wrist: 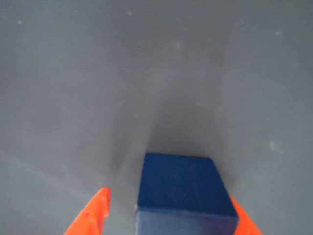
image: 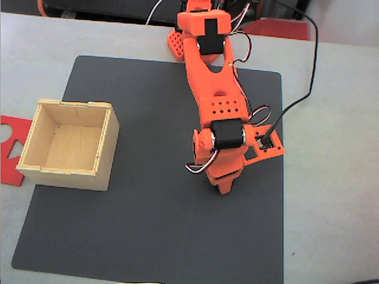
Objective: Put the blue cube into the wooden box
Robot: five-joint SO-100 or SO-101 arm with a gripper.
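Note:
In the wrist view the blue cube [wrist: 178,188] sits on the dark grey mat between my gripper's [wrist: 167,198] orange fingers. The right finger [wrist: 242,220] lies against the cube's side. A strip of mat shows between the left finger [wrist: 95,215] and the cube, so the jaws stand open around it. In the fixed view my gripper [image: 224,188] points down at the mat right of centre, and the arm hides the cube there. The wooden box [image: 69,144], pale plywood with no lid and nothing in it, stands at the mat's left edge, well left of the gripper.
The dark grey mat [image: 148,231] covers most of the light table. A flat red cut-out sheet [image: 10,148] lies left of the box, partly under it. The arm's base and its cables [image: 311,65] are at the top.

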